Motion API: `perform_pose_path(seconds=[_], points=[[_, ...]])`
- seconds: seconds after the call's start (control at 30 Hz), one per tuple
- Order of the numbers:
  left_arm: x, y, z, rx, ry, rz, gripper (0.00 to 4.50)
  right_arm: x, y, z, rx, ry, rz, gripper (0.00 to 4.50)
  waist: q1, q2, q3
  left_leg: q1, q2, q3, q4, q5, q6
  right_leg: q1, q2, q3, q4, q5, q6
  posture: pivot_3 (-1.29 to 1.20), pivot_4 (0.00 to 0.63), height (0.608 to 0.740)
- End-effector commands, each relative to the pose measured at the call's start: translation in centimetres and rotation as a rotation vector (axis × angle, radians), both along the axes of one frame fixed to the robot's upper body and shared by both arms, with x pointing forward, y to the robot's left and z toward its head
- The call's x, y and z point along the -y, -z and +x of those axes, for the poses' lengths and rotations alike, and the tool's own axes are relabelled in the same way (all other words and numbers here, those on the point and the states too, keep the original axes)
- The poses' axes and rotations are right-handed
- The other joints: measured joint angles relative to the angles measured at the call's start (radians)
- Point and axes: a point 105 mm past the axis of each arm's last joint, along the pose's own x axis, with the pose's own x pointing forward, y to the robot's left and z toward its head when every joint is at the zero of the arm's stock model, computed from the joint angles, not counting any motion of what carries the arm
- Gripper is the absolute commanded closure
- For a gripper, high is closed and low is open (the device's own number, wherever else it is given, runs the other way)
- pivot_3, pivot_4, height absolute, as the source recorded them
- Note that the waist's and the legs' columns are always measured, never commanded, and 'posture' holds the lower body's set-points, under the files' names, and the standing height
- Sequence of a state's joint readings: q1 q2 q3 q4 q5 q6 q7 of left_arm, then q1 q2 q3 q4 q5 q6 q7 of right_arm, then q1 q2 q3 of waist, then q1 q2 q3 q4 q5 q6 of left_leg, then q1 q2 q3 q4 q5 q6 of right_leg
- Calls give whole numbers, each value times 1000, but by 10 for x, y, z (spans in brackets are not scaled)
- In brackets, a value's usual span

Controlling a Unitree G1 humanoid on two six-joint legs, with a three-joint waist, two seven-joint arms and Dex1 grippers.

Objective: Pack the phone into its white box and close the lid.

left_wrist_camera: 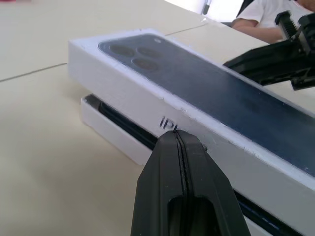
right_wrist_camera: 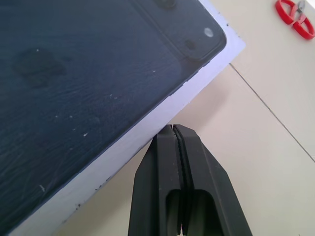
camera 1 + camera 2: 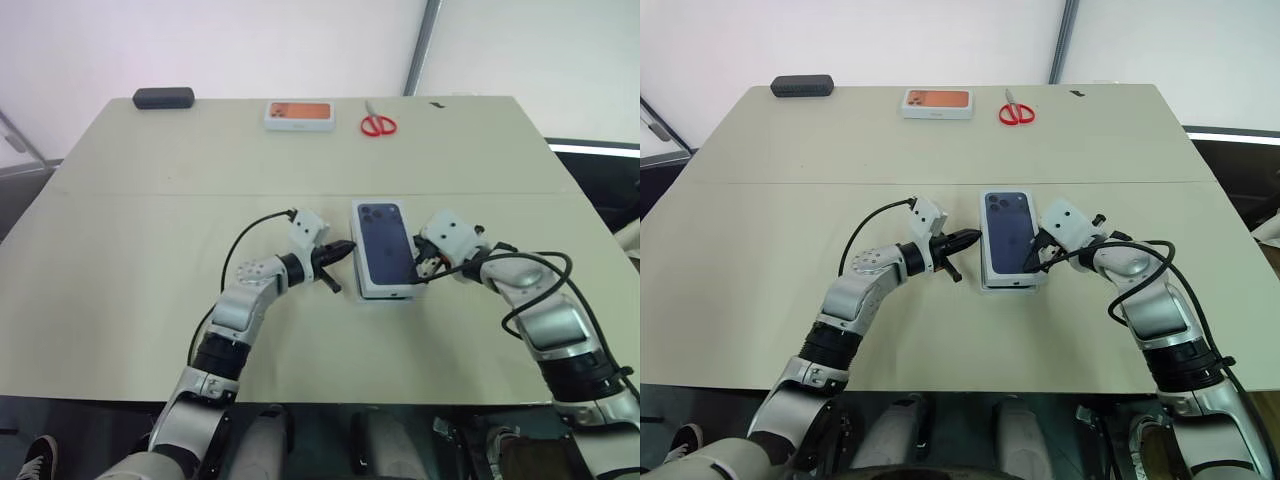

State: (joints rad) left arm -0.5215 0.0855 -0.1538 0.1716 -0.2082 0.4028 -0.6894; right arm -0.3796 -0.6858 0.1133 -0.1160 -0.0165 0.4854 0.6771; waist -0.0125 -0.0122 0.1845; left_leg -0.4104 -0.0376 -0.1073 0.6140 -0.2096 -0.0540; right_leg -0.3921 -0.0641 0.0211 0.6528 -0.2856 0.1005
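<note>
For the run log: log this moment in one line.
lid: on white box, not fully seated | left fingers: shut, at lid side | right fingers: shut, at opposite edge

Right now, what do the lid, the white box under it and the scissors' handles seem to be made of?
The lid looks like matte white cardboard: fibrous, slightly rough edges, with a printed dark blue phone picture on top. The white box beneath seems the same cardboard, plain and unglossy. The scissors have red handles, probably smooth plastic, though they are too small to be sure.
</note>
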Motion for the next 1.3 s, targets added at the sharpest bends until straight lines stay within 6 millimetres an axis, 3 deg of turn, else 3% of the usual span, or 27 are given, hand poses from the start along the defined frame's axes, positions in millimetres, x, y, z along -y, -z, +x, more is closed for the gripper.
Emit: perform_pose_path(seconds=[0.03, 0.77, 1.1, 1.3], points=[[6, -12, -6, 20, 35, -32, 4500, -14, -10, -8, 21, -85, 6, 4463, -1, 0, 0, 0, 0, 0, 0, 0, 0, 0, 0, 0, 0, 0, 0, 0, 150, 740], [-10, 5, -8, -12, -21, 18, 4500, -19, -3, -11, 11, -93, -32, 4463, -2, 0, 0, 0, 0, 0, 0, 0, 0, 0, 0, 0, 1, 0, 0, 0, 150, 740], [-24, -11, 14, 56, -128, -4, 4500, 7, -30, 13, 132, 44, -30, 4463, -1, 0, 0, 0, 0, 0, 1, 0, 0, 0, 0, 0, 1, 0, 0, 0, 150, 740], [-8, -51, 24, 148, -124, -49, 4500, 1, -53, 22, 158, 74, 139, 4463, 0, 0, 0, 0, 0, 0, 1, 0, 0, 0, 0, 0, 1, 0, 0, 0, 150, 740]])
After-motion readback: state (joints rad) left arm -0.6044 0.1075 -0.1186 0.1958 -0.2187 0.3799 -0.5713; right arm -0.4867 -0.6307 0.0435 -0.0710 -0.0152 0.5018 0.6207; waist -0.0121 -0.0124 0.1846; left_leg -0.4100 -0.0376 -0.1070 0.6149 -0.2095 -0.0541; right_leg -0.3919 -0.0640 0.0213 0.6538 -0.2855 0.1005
